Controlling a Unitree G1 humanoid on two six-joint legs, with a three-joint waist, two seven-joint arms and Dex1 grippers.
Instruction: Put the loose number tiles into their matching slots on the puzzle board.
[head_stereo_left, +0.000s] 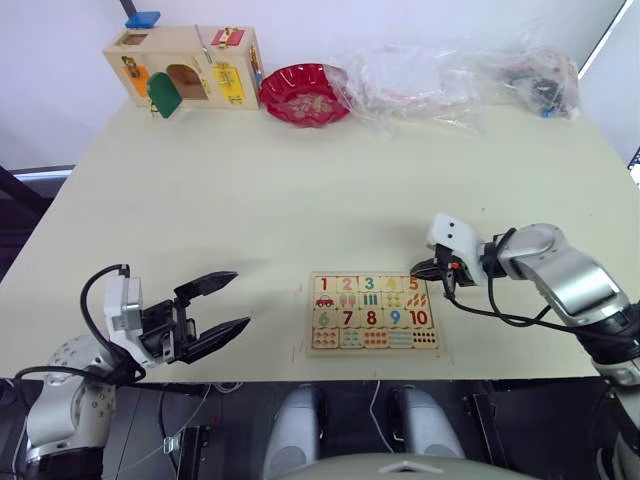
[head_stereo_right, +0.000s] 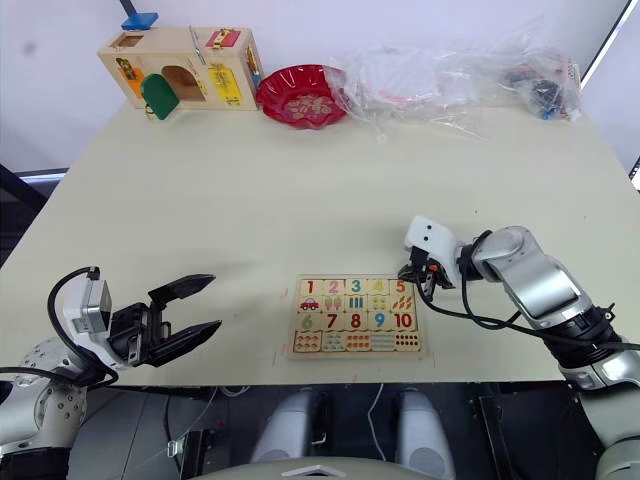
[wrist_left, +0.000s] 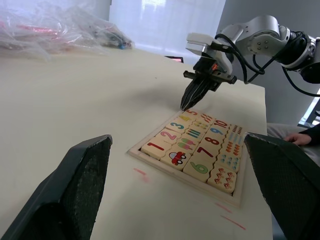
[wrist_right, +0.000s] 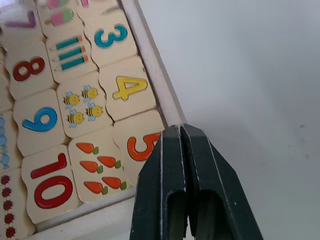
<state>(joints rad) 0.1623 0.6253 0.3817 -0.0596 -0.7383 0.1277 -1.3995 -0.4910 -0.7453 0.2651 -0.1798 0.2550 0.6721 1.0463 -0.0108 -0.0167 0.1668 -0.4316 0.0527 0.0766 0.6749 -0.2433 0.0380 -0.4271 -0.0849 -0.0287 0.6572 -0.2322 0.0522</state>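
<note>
A matte cream table (head_stereo_left: 300, 190) is carrying the flat pale-wood puzzle board (head_stereo_left: 374, 311), long axis running left–right. Its top row is showing five number tiles (wrist_right: 127, 88), apparently seated. The right gripper (head_stereo_left: 428, 269), fingers pressed together and empty, is hovering at tile 5; the left gripper (head_stereo_left: 215, 309) is gaping, empty.

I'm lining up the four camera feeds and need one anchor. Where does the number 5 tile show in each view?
Left eye view: number 5 tile, top right corner of the puzzle board, by the right gripper.
Right eye view: same corner.
Left wrist view: far corner, under the gripper tips.
Right wrist view: partly behind the shut fingers.
Shared landmark: yellow 4 tile.
</note>
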